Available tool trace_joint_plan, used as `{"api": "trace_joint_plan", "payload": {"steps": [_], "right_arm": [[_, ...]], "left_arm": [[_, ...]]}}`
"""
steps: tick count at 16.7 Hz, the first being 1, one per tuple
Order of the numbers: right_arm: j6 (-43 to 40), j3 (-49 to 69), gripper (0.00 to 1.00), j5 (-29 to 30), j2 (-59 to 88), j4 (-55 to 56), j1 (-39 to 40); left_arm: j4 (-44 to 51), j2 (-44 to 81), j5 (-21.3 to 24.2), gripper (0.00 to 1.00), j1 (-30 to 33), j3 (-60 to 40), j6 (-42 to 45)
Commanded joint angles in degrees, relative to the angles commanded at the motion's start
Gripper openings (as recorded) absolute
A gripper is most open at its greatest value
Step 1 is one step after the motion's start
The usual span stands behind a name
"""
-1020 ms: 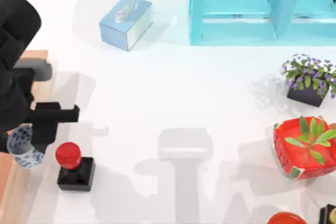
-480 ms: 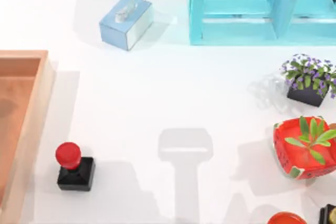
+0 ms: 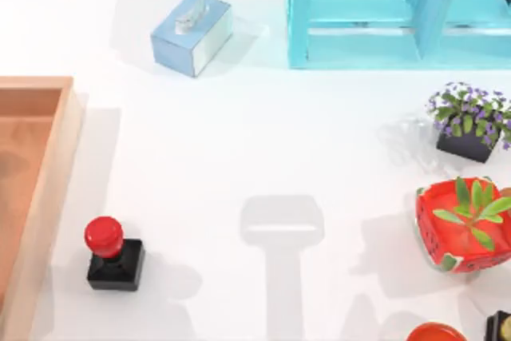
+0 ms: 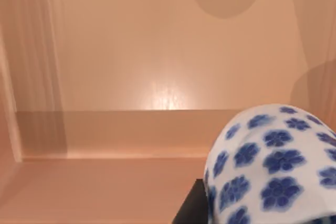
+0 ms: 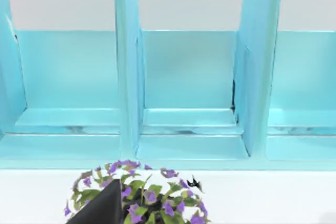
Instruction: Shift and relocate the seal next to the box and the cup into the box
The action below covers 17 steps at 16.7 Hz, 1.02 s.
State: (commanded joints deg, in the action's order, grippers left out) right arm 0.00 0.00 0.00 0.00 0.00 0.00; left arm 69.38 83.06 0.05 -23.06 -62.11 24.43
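One box occupies the table's left edge; the seal stands just beside its rim, upright. From the left wrist, the cup is held above the box's floor; the left claw's own fingers cannot be told. Further right stand a tissue box, a turquoise cabinet, a purple-flowered plant and a red planter.
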Motion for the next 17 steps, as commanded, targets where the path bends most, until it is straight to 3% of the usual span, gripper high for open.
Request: {"api": "trace_joint_plan", "payload": {"steps": [8,17], "right_arm": [[0.00,0.00,1.00,0.00,0.00,0.00,0.00],[0.00,0.00,1.00,0.00,0.00,0.00,0.00]], "left_arm": [[-5.50,-4.14,-2.79,0.00,2.92,7.05,0.01],[-15.64,3.83,-0.01,0.00,-0.32,11.81,0.38]]}}
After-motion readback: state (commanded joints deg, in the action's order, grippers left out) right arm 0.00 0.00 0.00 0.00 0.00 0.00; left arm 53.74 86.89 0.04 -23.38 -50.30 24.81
